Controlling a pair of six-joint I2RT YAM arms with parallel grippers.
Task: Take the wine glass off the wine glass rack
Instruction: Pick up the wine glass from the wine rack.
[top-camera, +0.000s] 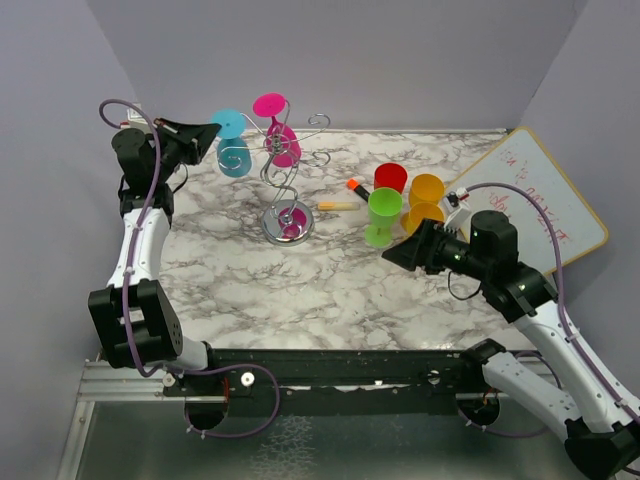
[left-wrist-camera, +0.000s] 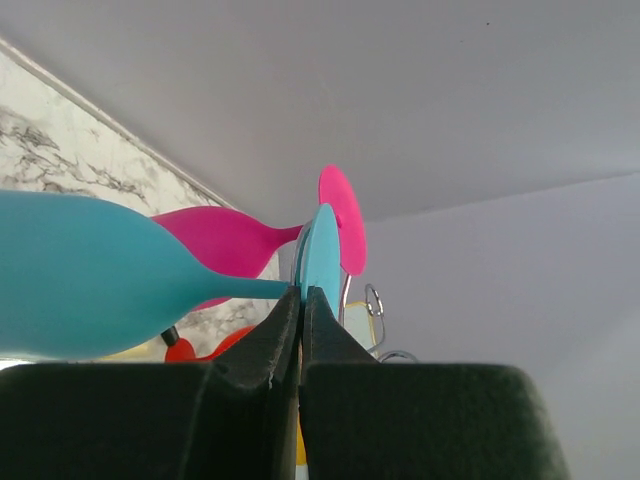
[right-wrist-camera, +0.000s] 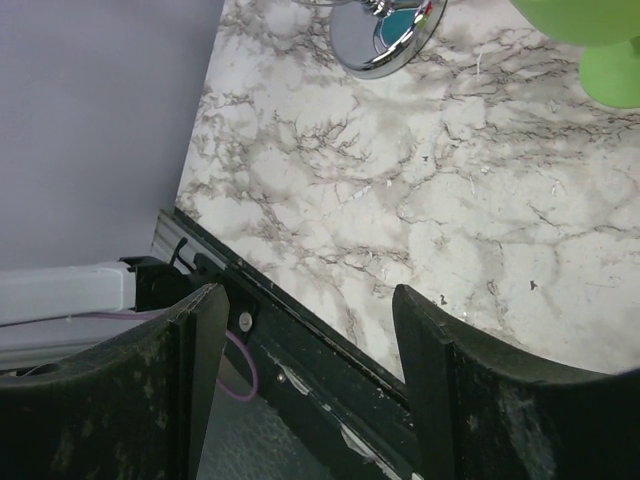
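The left gripper (left-wrist-camera: 301, 293) is clenched on the thin stem of the teal plastic wine glass (left-wrist-camera: 90, 275), just under its round foot; the two dark fingers (left-wrist-camera: 262, 350) are pressed together with the stem pinched at their tips. Seen from above, this glass hangs foot up and bowl down at the left side of the shiny chrome wire wine glass rack (top-camera: 288, 222), toward the far left of the marble-patterned tabletop (top-camera: 300, 300); one curled scroll arm crosses in front of its bowl, and I cannot tell whether the foot still rests in the rack. A magenta plastic wine glass (top-camera: 283, 145) hangs from the top of the rack in the same way, just beside the teal one; the rack's round mirror base stands on the marble. The right gripper (right-wrist-camera: 310, 300) is released, its jaws well apart with nothing between them; it hovers to the right of the rack, just beside a lime-green plastic goblet (top-camera: 383, 212). Behind the goblet stand a red plastic cup (top-camera: 390, 177) and two orange plastic cups (top-camera: 427, 188); an orange-capped marker (top-camera: 357, 186) lies near the red cup; a white dry-erase board (top-camera: 550, 200) leans at the right.
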